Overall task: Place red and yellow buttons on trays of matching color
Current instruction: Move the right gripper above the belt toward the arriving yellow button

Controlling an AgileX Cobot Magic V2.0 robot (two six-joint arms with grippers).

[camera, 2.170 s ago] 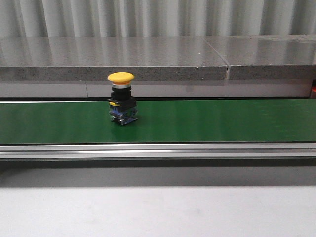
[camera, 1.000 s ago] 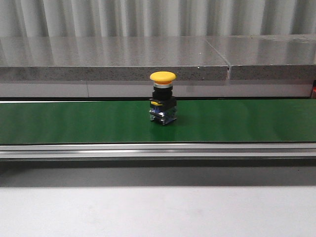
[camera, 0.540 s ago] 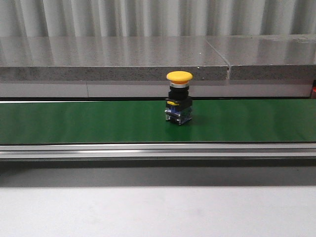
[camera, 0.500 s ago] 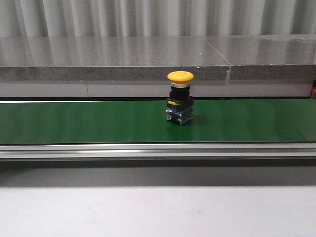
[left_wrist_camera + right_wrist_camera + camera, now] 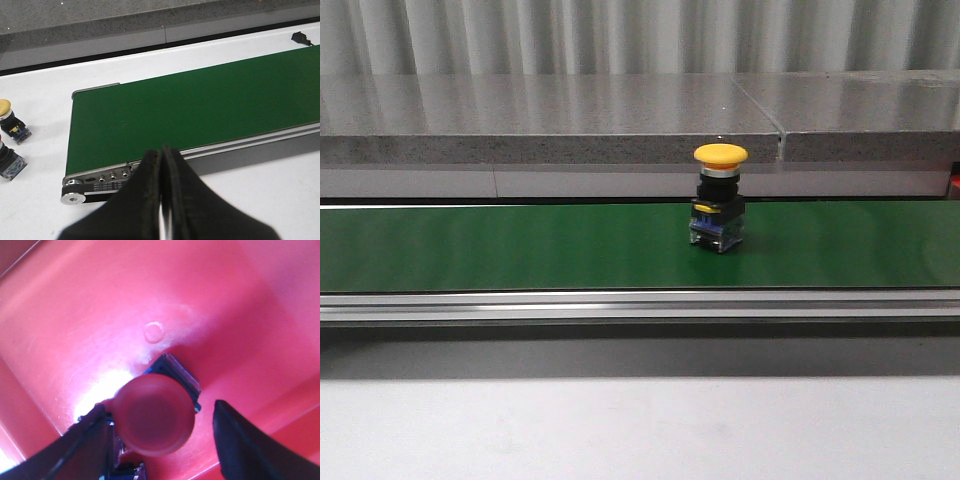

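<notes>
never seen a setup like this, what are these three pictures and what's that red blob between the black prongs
This is a two-armed robot sorting push buttons by colour. The front picture looks forward over a green conveyor belt carrying a yellow button. The other two come from cameras on the wrists. The left gripper, jaws shut and empty, hangs over the belt's end, where two more buttons stand on the white table. The red blob is a red button seen from above inside a red tray, between the open jaws of the right gripper, which are not clamped on it.
</notes>
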